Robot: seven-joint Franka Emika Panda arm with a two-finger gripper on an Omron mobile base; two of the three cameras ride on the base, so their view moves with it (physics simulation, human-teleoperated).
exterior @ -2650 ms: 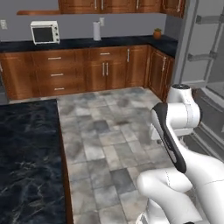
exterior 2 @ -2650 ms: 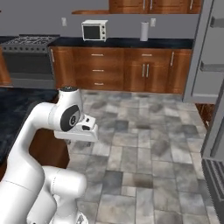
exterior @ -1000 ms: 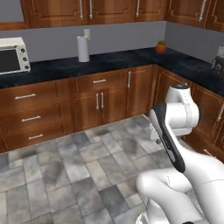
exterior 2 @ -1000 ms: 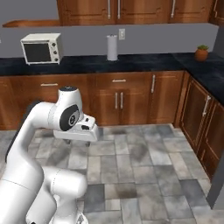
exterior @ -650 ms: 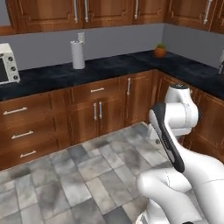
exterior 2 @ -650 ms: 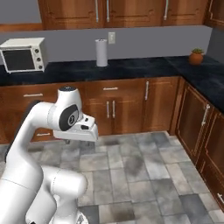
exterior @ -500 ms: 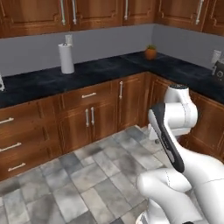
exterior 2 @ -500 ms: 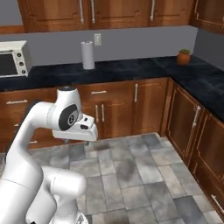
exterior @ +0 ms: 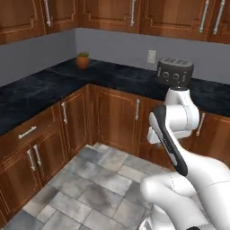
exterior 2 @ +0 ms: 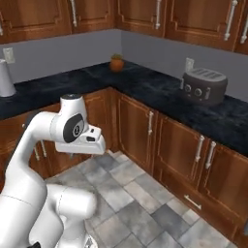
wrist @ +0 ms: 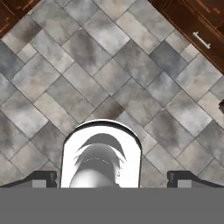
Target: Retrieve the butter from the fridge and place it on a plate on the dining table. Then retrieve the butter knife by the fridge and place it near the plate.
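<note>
The butter, the fridge, the plate, the dining table and the butter knife are out of view. My gripper points straight down at the grey tiled floor. It is open, its two dark fingertips stand far apart, and nothing is between them. In the right base view the hand is tucked in close in front of the arm, well above the floor.
An L-shaped black counter on brown wooden cupboards wraps the corner ahead. On it stand a dark toaster and a small potted plant. A white paper roll shows at the far left. A cupboard drawer front lies well away from the hand.
The whole scene has slid left as the base turned: microwave and paper roll left the middle, the counter corner and toaster came in. The arm keeps its folded pose, gripper still open.
</note>
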